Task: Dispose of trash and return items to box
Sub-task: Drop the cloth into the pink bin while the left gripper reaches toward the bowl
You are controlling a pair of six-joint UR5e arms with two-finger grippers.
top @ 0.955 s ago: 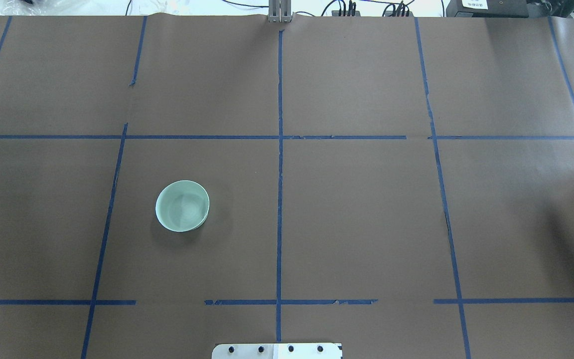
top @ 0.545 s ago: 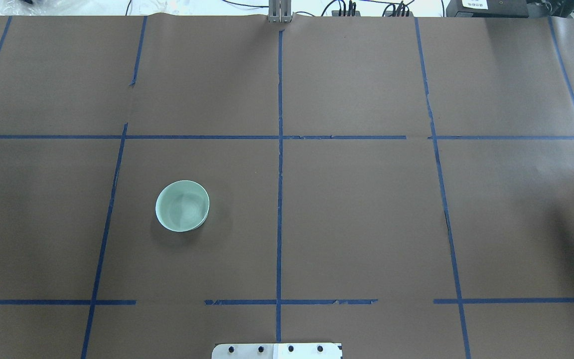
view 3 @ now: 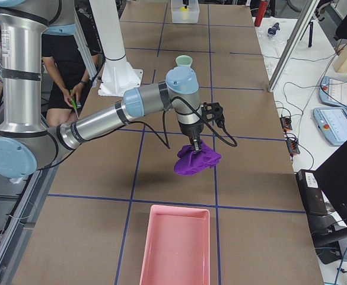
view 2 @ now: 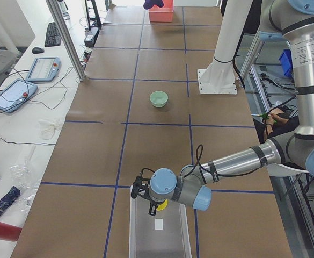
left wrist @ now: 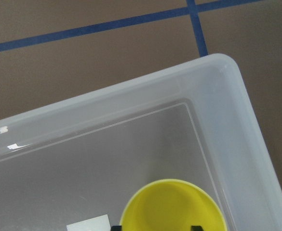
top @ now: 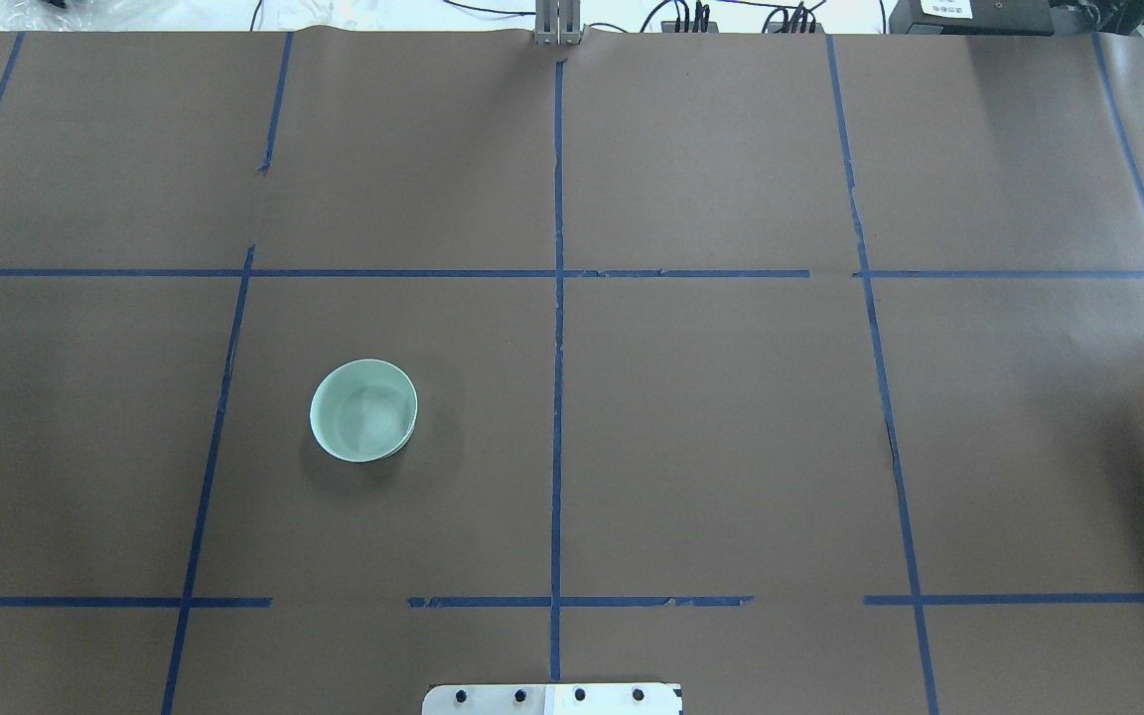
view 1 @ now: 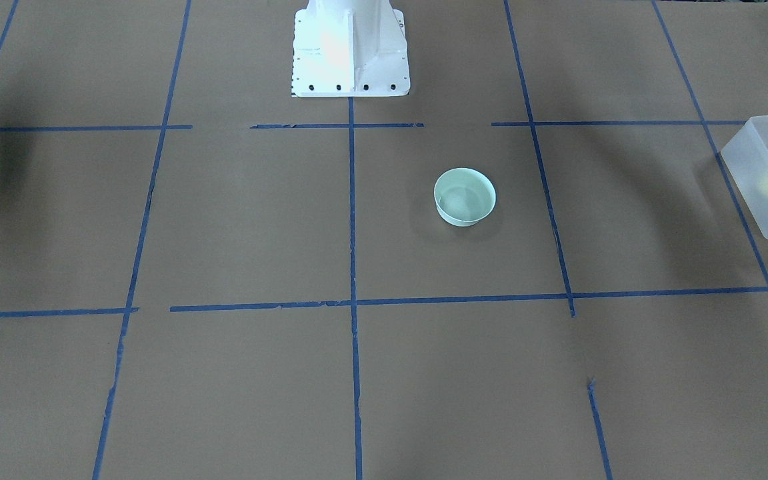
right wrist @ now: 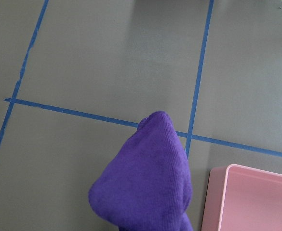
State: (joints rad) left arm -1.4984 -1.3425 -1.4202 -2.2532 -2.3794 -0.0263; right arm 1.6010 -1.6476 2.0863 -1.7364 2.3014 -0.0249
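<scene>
The mint-green bowl [top: 363, 410] stands upright and alone on the brown table, also in the front view [view 1: 465, 196]. My left gripper [view 2: 154, 205] is opening to let go of the yellow cup [left wrist: 172, 207] inside the frosted-white box [left wrist: 218, 86] near one corner; box and cup also show at the front view's right edge [view 1: 751, 180]. My right gripper [view 3: 195, 144] is shut on a purple cloth [view 3: 197, 160] that hangs above the table just short of a pink tray [view 3: 176, 246]. The wrist view shows the cloth [right wrist: 148, 178] beside the tray's corner [right wrist: 247, 197].
The white robot pedestal [view 1: 349, 47] stands at the table's robot side. A white label [view 2: 159, 224] lies in the box. Blue tape lines grid the table. Tablets and cables [view 2: 41, 69] lie past the far edge. A person [view 3: 72, 71] sits behind the robot.
The purple cloth at the right edge of the overhead view has been carried out of that view to the right. The bowl has not moved.
</scene>
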